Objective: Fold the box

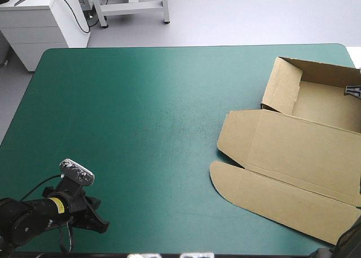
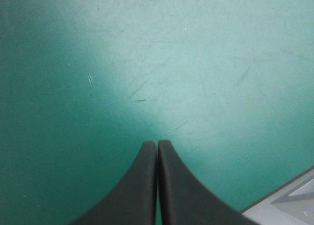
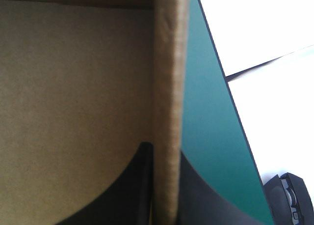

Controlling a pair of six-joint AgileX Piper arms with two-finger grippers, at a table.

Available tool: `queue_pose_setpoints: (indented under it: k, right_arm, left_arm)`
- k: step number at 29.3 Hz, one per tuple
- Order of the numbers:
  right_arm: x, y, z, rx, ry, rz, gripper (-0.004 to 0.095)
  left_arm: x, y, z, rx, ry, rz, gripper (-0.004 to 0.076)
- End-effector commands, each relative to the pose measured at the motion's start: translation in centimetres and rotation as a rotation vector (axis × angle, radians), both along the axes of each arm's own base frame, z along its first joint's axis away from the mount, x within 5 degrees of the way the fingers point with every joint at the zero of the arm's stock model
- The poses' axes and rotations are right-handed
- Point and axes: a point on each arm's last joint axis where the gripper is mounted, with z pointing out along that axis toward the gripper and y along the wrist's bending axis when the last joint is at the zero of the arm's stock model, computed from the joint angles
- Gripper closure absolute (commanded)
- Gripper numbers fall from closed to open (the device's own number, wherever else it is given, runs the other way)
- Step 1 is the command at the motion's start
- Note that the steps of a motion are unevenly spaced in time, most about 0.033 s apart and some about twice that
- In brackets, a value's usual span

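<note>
Raising the walls: my right claw (image 3: 164,151) pinches a wall (image 3: 167,77) of the box (image 1: 293,151); my left claw (image 2: 157,144) is closed, empty. Next, I reckon, fold that wall inward.

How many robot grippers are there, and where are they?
2. The left gripper is shut over the bare teal-green cover, near its near left corner. The right gripper is shut on a raised wall of the box at the cover's right edge.
</note>
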Motion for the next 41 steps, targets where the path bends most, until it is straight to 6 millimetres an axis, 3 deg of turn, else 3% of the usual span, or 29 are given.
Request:
queue_pose_setpoints:
  k: [1, 7, 12, 17, 19, 23, 26, 35, 41]
  right_arm:
    - [-0.5, -0.4, 2.8, -0.08, -0.077, 0.008, 0.072]
    - [-0.6, -0.7, 2.8, -0.088, -0.084, -0.042, -0.0035]
    - [-1.1, -0.2, 3.8, -0.074, -0.11, -0.045, 0.003]
    - [-2.2, 0.7, 6.3, -0.065, -0.179, -0.04, 0.0195]
    - [-2.9, 1.2, 7.6, -0.06, -0.214, -0.039, 0.0347]
    - [-4.1, 2.6, 9.9, -0.015, -0.294, -0.019, 0.0741]
    - [-4.7, 4.0, 11.2, 0.068, -0.352, 0.035, 0.0926]
    - [-5.8, 7.8, 13.3, 0.266, -0.434, 0.277, 0.0925]
    - [-7.1, 10.3, 15.3, 0.246, -0.47, 0.361, 0.0925]
  left_arm:
    - [0.3, -0.2, 0.9, -0.042, -0.046, 0.014, 0.0732]
    - [0.3, -0.2, 0.9, -0.04, -0.047, 0.014, 0.0732]
    - [0.3, -0.2, 0.9, -0.036, -0.049, 0.014, 0.0732]
    - [0.3, -0.2, 0.9, -0.036, -0.05, 0.014, 0.0732]
    - [0.4, -0.2, 0.9, -0.038, -0.054, 0.015, 0.0732]
    - [0.4, -0.2, 0.9, -0.04, -0.058, 0.015, 0.0732]
    - [0.5, -0.2, 0.9, -0.031, -0.068, 0.01, 0.0732]
    - [0.9, -0.5, 1.3, -0.075, -0.121, 0.013, 0.0732]
    - [1.1, -0.5, 1.6, -0.092, -0.157, 0.018, 0.0732]
